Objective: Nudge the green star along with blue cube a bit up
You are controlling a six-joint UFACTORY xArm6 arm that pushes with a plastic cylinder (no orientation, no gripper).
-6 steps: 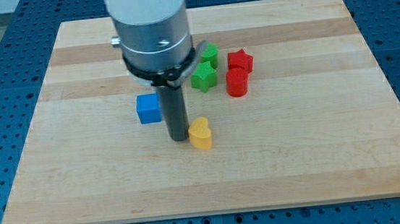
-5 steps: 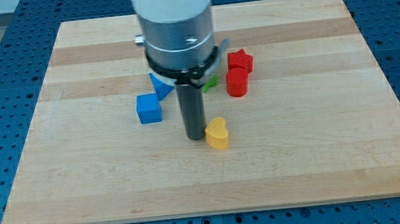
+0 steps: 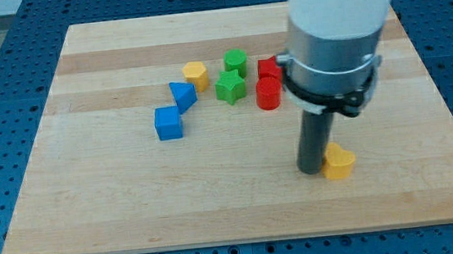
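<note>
The nudge looks under way: the blue cube [image 3: 169, 123] sits left of the surface's [image 3: 94, 212] middle, the green star [image 3: 229, 86], squat and five-pointed, lies toward the top edge, while my tip [image 3: 311, 170], a jawless rod tool, touches a yellow block [image 3: 338, 162] near the bottom-right.

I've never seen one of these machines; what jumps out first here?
The big pale arm fills the view's right, its dark rod ending at my tip, touching a yellow block near the board's bottom right. Up and left lies a bright cluster: green star, blue cube and red blocks.
</note>
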